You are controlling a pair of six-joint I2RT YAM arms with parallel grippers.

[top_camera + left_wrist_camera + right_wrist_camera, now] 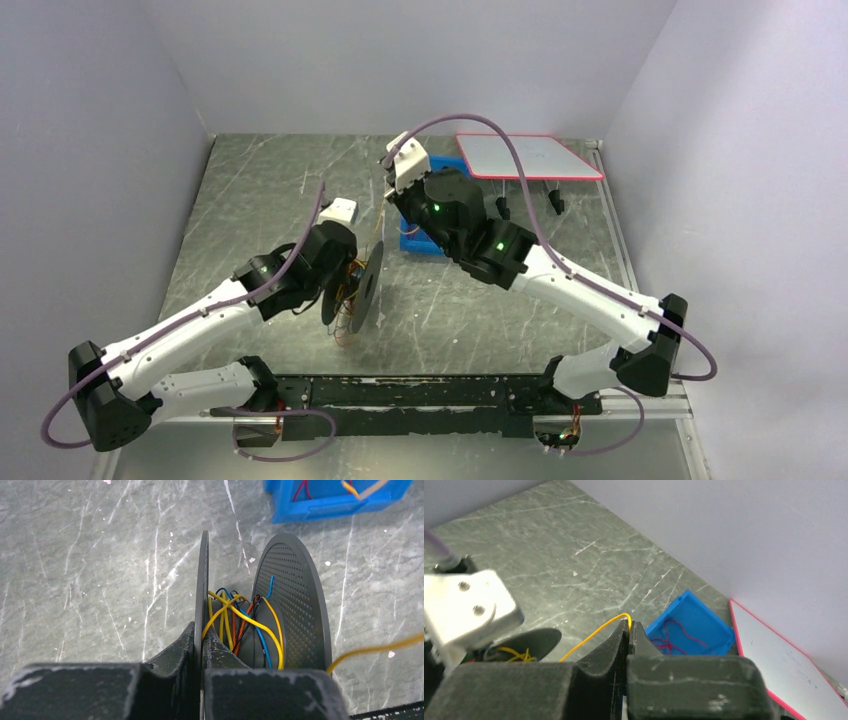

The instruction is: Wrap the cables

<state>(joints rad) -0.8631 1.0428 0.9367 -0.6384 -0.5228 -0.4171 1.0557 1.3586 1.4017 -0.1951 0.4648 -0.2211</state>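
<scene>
Grey marbled bench (250, 200) with plain white walls around it, nothing fancy. Starting on the left, your left end effector (201, 642) is clamped onto the near disc of the spool (292, 595), which stands on edge left of centre. Between the two discs sits a loose tangle of cables (235, 625) in yellow, orange, blue and a dark one. I'd say a good few turns are on, though they look crossed rather than neat.

Moving right, one yellow cable (594, 632) runs off the spool to your right end effector (629, 630), which is pinched tight on it, so that one looks only partly wound. Further right, the blue bin (664, 620) has red cables (671, 635) lying in it, not yet wrapped. My guess is you're about midway, with those and the rest of the yellow one left to go.
</scene>
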